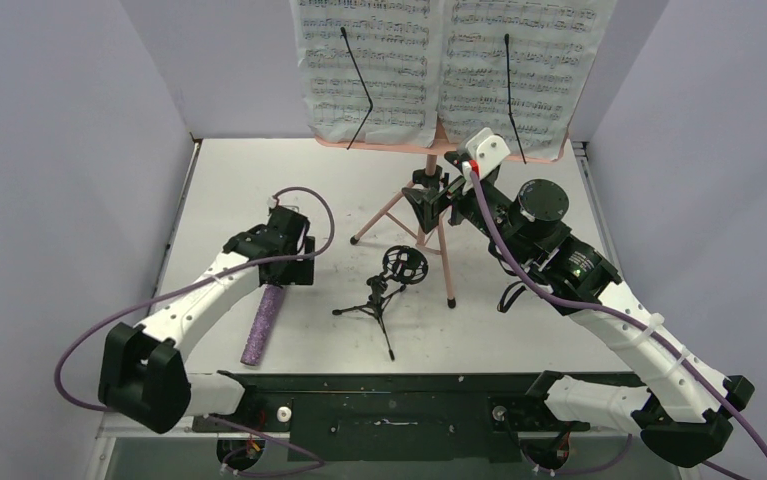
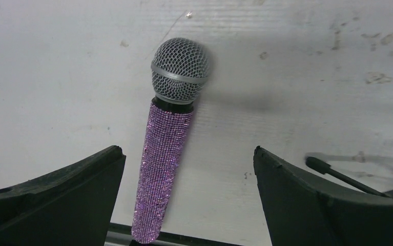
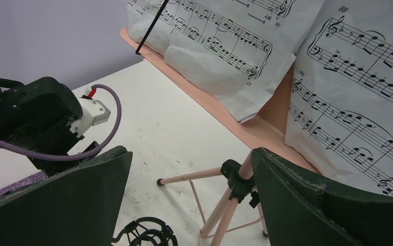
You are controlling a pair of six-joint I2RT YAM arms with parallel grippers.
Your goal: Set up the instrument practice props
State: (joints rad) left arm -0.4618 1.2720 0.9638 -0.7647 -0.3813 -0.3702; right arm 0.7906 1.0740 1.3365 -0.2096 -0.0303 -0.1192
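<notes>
- On the left side of the table (image 1: 519, 320), the purple glitter microphone (image 2: 164, 148) lies flat. Its long axis runs near to far, with the grey mesh head (image 2: 180, 69) at the far end.
- Your left gripper (image 2: 186, 154) hangs directly over it with the jaws spread wide, gripping nothing. The handle lies between the fingers (image 2: 56, 195), nearer one than the other, and touches neither.
- That arm is by far the nearer one. The next move looks to be closing across the handle.
- The small black tripod mic stand (image 1: 389, 290) stands just right of the microphone, its ring mount (image 1: 402, 265) empty.
- Your right gripper (image 3: 191, 154) is also wide open and empty, beside the post of the pink music stand (image 3: 204, 105) at the far side.
- Count: one microphone, one mic stand and one music stand. Two sheet-music pages (image 1: 369, 60) sit on the music stand, each under a black wire retainer (image 1: 359, 80).
</notes>
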